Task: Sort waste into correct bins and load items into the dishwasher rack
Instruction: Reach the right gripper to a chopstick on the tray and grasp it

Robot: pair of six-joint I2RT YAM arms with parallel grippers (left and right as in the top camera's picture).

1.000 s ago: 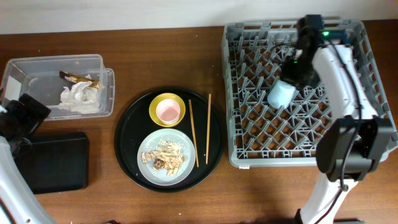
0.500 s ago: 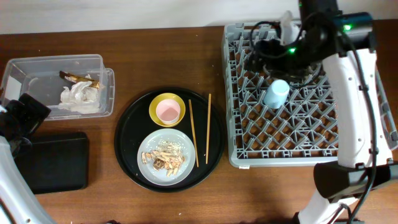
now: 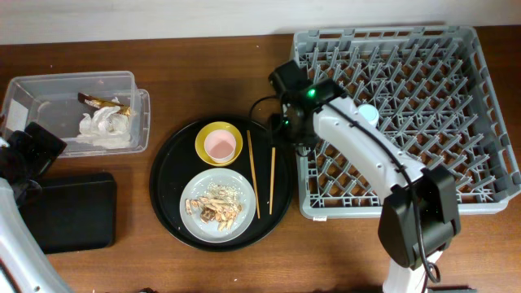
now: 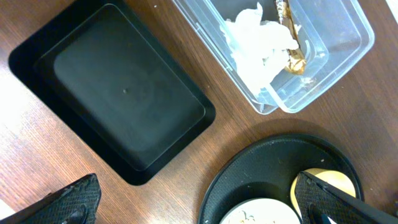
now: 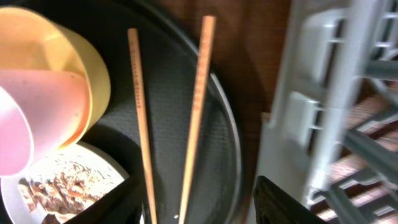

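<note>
Open right tool [image 5: 198, 196] hangs above the chopsticks [image 5: 196, 112] on the round black tray [image 5: 168, 93]; their length runs squarely across its closing line.

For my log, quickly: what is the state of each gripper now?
Left gripper: open, holding nothing.
Right gripper: open, empty, above the chopsticks.

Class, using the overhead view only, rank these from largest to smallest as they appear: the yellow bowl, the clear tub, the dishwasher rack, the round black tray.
1. dishwasher rack
2. round black tray
3. clear tub, long but narrower than the tray
4. yellow bowl, clearly smallest
</note>
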